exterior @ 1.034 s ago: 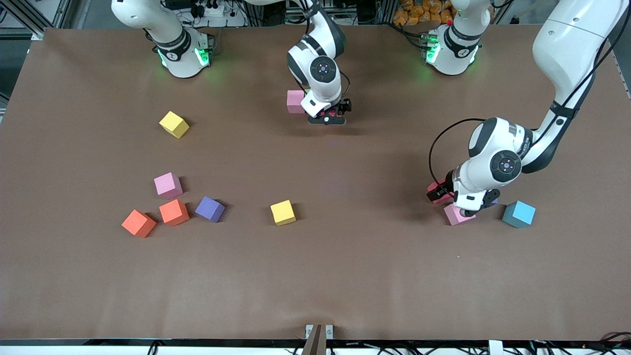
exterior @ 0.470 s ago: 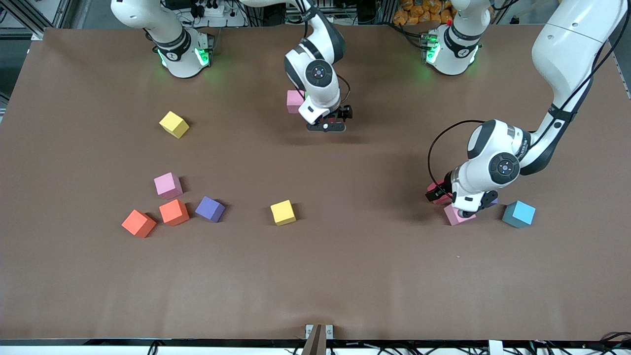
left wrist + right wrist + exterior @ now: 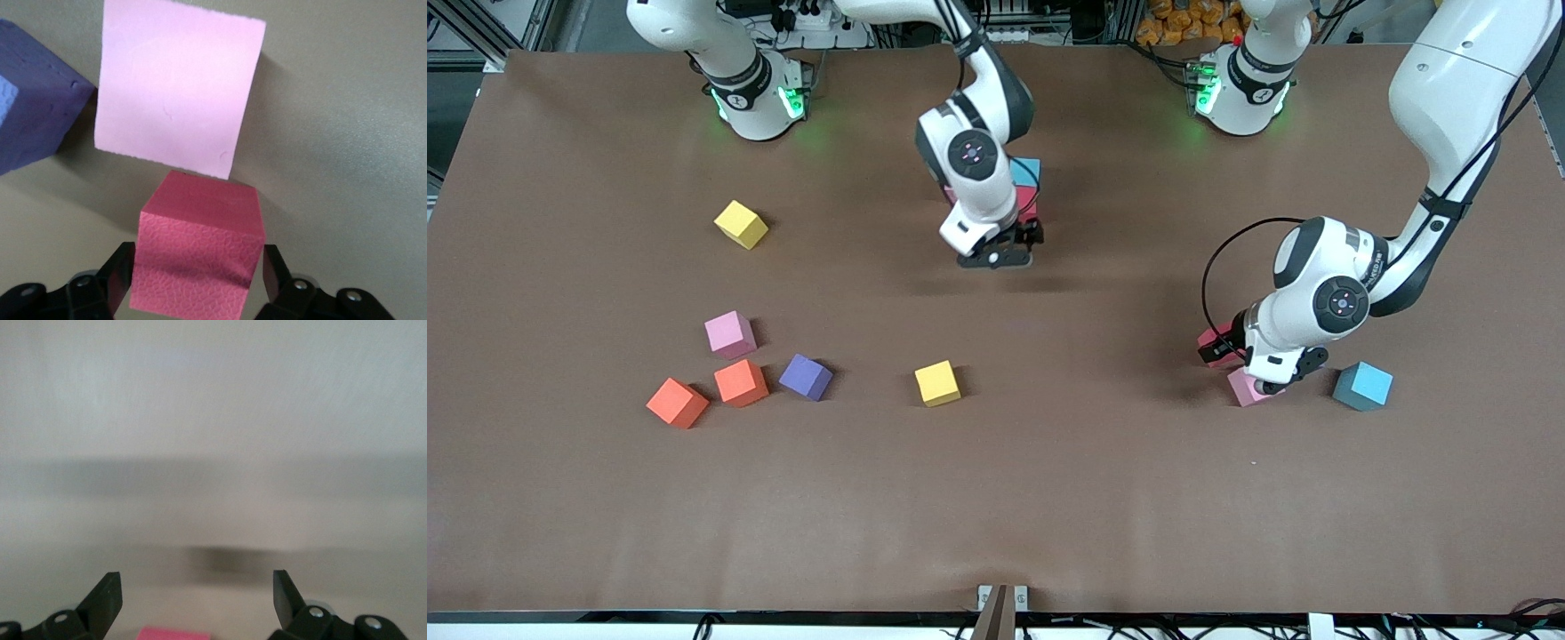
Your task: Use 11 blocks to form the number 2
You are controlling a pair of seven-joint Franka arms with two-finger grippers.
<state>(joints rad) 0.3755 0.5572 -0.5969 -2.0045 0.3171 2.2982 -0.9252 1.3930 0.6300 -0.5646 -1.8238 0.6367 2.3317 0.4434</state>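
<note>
In the left wrist view my left gripper (image 3: 199,267) is closing around a red block (image 3: 200,257) that stands on the table. A pink block (image 3: 177,87) lies just ahead of it and a purple block (image 3: 33,113) beside that. From the front, the left gripper (image 3: 1230,349) is low at the red block (image 3: 1212,341), by the pink block (image 3: 1247,389). My right gripper (image 3: 996,258) hangs open and empty over bare table. Of the number 2 only a light blue block (image 3: 1028,169) touching a red one (image 3: 1032,197) shows beside the right wrist.
Loose blocks toward the right arm's end: yellow (image 3: 741,224), pink (image 3: 730,335), two orange (image 3: 678,403) (image 3: 741,382), purple (image 3: 806,377). Another yellow (image 3: 937,383) sits mid-table. A light blue block (image 3: 1362,386) is beside the left hand.
The left gripper's fingers have closed in on the red block. The right arm has drawn toward the front camera, covering the pink block and uncovering the light blue and red blocks.
</note>
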